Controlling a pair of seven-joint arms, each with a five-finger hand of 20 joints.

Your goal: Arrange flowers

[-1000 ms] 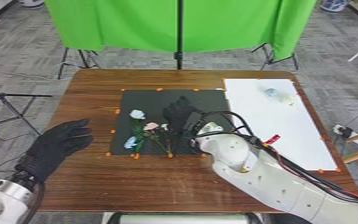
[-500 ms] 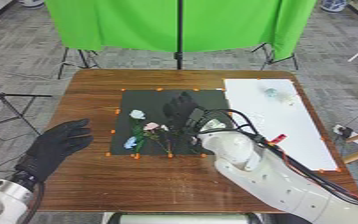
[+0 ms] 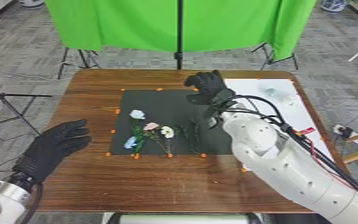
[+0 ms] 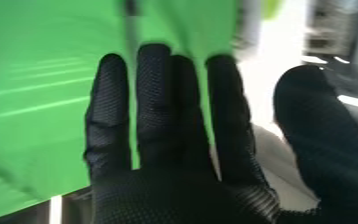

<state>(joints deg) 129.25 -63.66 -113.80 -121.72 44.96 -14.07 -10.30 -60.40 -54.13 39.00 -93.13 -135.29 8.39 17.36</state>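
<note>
In the head view my right hand [image 3: 209, 86] is over the far right corner of the black mat [image 3: 162, 100], open and holding nothing. The right wrist view has the same hand [image 4: 175, 145] with straight fingers and the thumb apart. My left hand [image 3: 55, 147] is held open left of the mat. On the mat lie a white-blue flower [image 3: 137, 114], a pink flower [image 3: 151, 126], a white flower [image 3: 167, 132] and a light blue flower [image 3: 130, 142], with green stems toward the near edge. Dark green stems [image 3: 191, 137] lie right of them.
A white sheet [image 3: 291, 125] covers the table's right side, with a clear, glass-like object near its far end. Orange markers [image 3: 170, 155] line the mat's edge. Beyond the brown table [image 3: 158, 185] hangs a green cloth [image 3: 131, 25].
My right hand has moved from the middle of the mat away toward its far right corner. The white flower and the dark stems have come into clear sight. The left hand stays still.
</note>
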